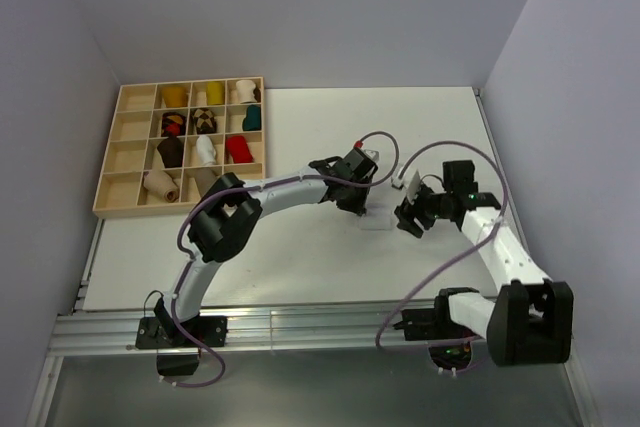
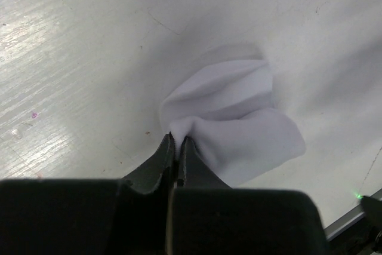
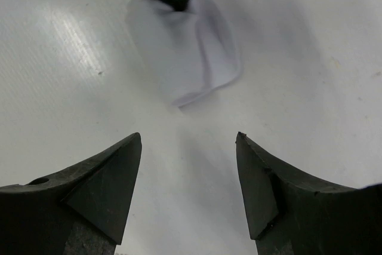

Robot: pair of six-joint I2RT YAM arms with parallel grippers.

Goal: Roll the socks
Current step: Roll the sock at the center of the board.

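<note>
Sock [image 2: 239, 117] sits pinched in left pincer [image 2: 178, 143], right pincer [image 3: 188, 140] spread.

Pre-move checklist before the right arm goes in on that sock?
1. Left gripper pinching the white sock: ok, shut on a gathered fold.
2. Right gripper open: ok.
3. Right gripper clear of the sock: ok, the fabric lies ahead of it, untouched.
4. Sock flat for rolling: not ok, bunched and creased.
5. Second sock in the bundle: cannot tell.
</note>
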